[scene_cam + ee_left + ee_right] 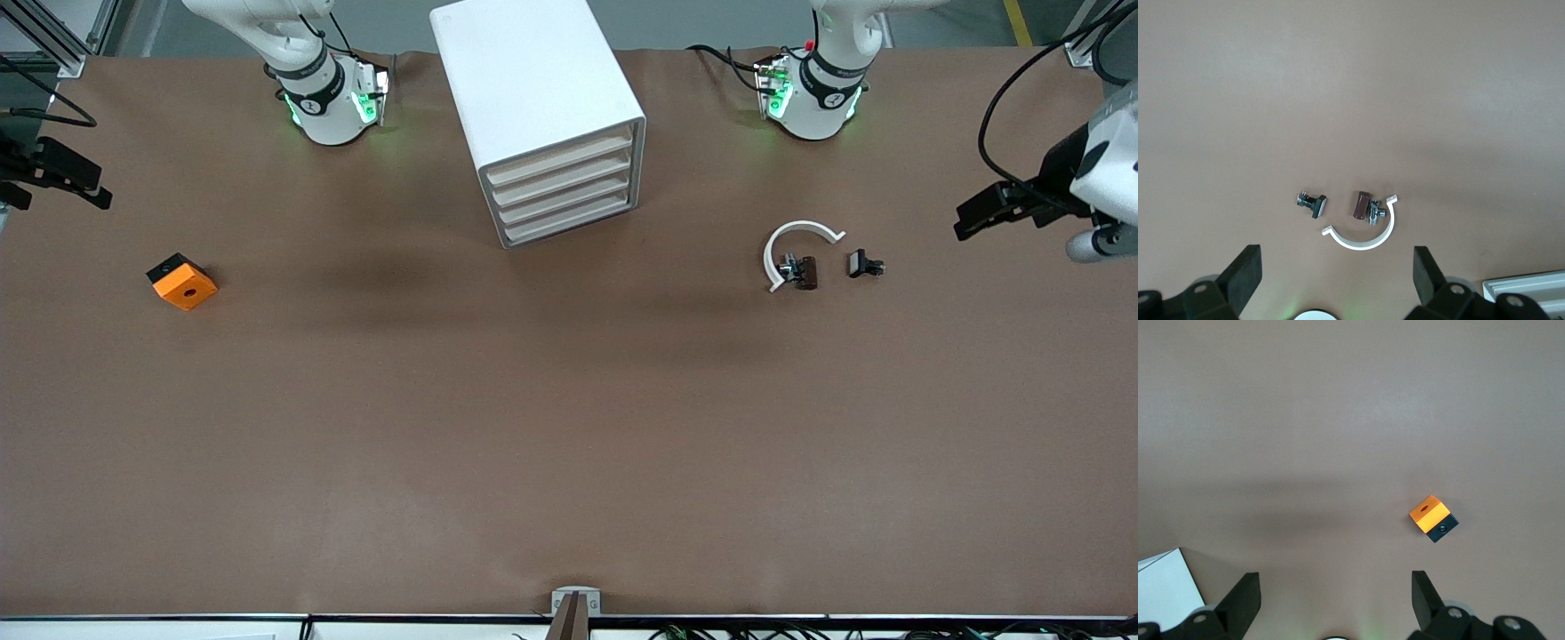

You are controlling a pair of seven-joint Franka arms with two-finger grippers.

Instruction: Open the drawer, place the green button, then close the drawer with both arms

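The white cabinet [533, 80] stands at the middle of the table between the two arm bases. Its lowest drawer [569, 220] is shut, like the three above it. The button with the green cap is not in view. My left gripper [965, 222] hangs open and empty above the table at the left arm's end; in the left wrist view [1336, 273] its jaws stand wide apart. My right gripper [100, 196] hangs open and empty above the right arm's end; in the right wrist view [1336, 593] its jaws stand wide apart.
A white C-shaped ring [796, 244] [1361, 237] lies toward the left arm's end, with a brown clip [805, 271] [1362, 205] inside it and a black clip [862, 264] [1313, 202] beside it. An orange block with a hole [182, 283] [1430, 512] lies toward the right arm's end.
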